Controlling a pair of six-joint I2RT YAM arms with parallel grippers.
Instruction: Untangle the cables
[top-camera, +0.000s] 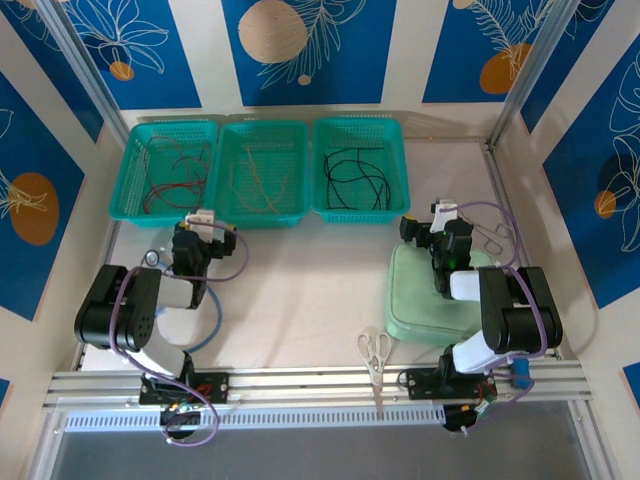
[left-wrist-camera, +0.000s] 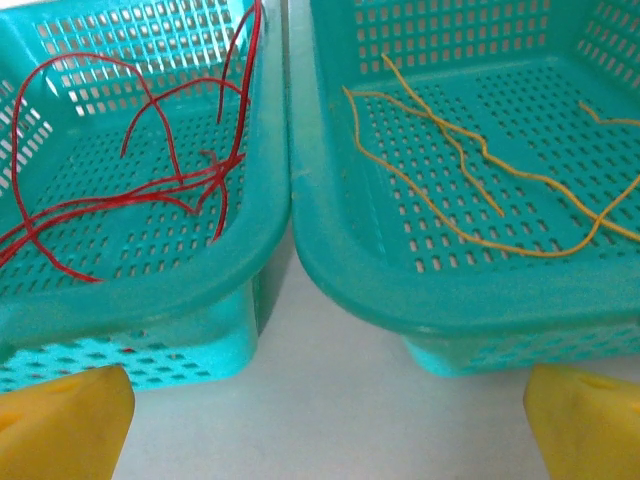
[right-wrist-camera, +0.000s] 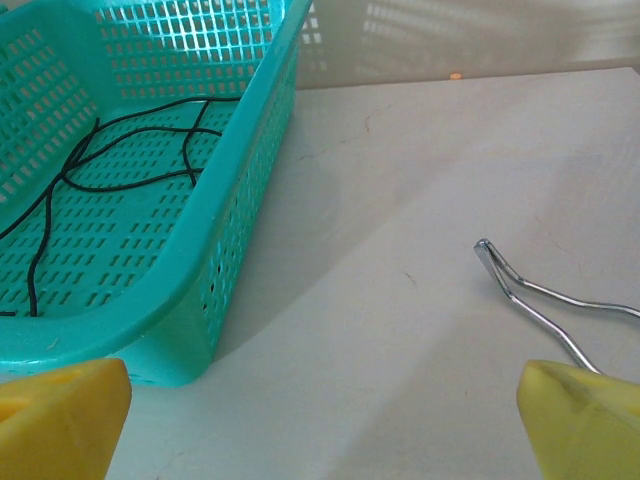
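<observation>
Teal baskets (top-camera: 262, 124), 3 in a row, line the far edge of the bench (top-camera: 300, 290), and we find the cables sorted into them: red cables (left-wrist-camera: 150, 190) in the left basket (top-camera: 128, 170), yellow-tan cables (left-wrist-camera: 470, 180) in the middle basket (top-camera: 232, 170) and black cables (right-wrist-camera: 130, 150) in the right basket (top-camera: 322, 170). Our left gripper (left-wrist-camera: 325, 430) hovers just in front of the seam between the left and middle baskets, its yellow fingers (left-wrist-camera: 60, 425) spread wide and holding nothing. Our right gripper (right-wrist-camera: 320, 420) hangs past the green pad (top-camera: 420, 300), fingers (right-wrist-camera: 580, 420) likewise apart and empty, near a bent metal wire (right-wrist-camera: 540, 300). Scissors (top-camera: 375, 352) lie at the near edge
</observation>
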